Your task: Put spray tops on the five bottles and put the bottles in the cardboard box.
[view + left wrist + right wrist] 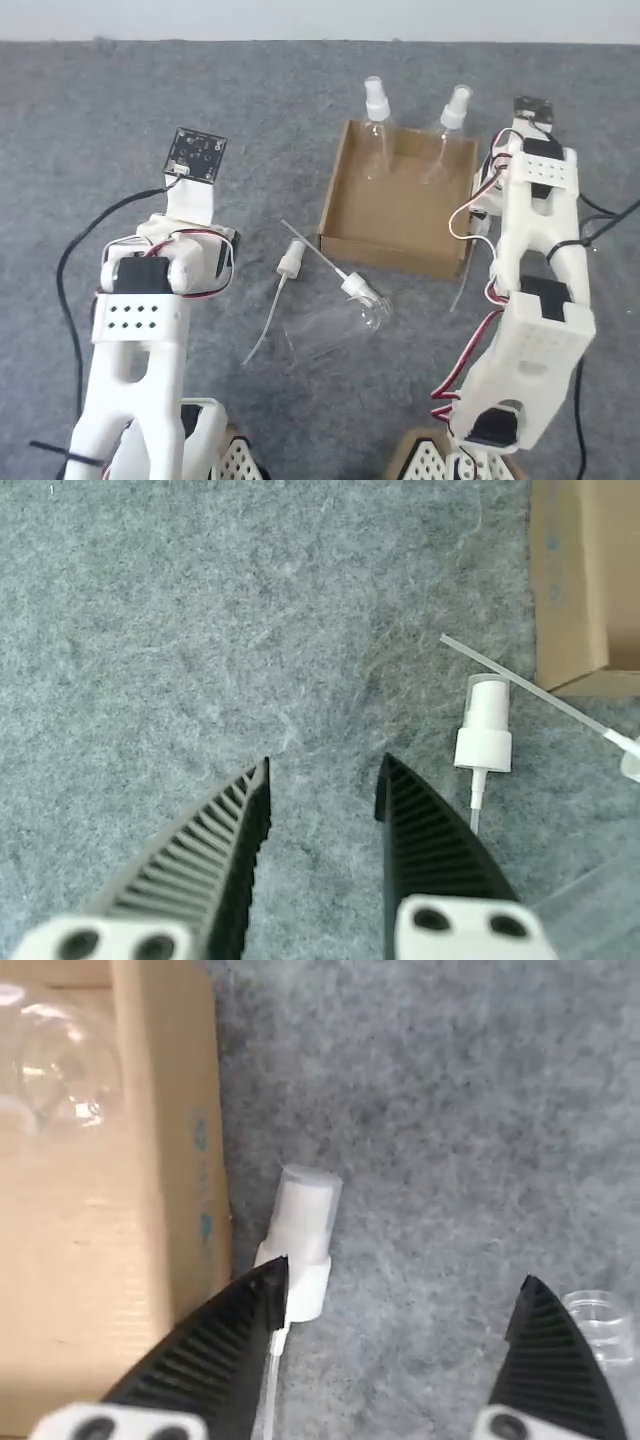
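The right gripper [405, 1272] hangs spread wide, with the spray top [300, 1230] under one fingertip and just beside the cardboard box [150, 1160] wall, so I reckon it should centre over the top before closing, or it may nip cardboard.

high: overhead, whole table [100, 120] | wrists: close, downward | shared: cardboard box [390, 250] corner

An open cardboard box [395, 250] holds two clear, capped bottles [377, 150] upright at its far wall. Near it, a third bottle [335, 325] lies on its side, with a loose white spray top [291, 260] to its left.
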Controlling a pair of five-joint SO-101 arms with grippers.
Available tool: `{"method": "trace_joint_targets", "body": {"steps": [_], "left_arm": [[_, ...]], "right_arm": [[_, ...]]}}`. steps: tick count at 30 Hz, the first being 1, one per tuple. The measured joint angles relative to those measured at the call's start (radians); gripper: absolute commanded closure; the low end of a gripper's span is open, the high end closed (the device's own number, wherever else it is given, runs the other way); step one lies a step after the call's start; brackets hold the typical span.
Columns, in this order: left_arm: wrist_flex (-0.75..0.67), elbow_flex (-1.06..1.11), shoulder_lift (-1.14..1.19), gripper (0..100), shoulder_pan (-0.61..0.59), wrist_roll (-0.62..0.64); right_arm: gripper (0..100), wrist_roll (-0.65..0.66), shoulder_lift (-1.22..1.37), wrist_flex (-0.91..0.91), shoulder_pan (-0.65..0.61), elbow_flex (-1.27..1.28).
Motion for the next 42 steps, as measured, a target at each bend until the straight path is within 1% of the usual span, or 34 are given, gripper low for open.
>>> {"method": "trace_joint_targets", "body": {"steps": [42], "left_arm": [[0.0, 0.0, 0.0, 84, 0.0, 0.0]], "right_arm": [[68.5, -0.009, 0.0, 0.002, -0.029, -0.002]]}}
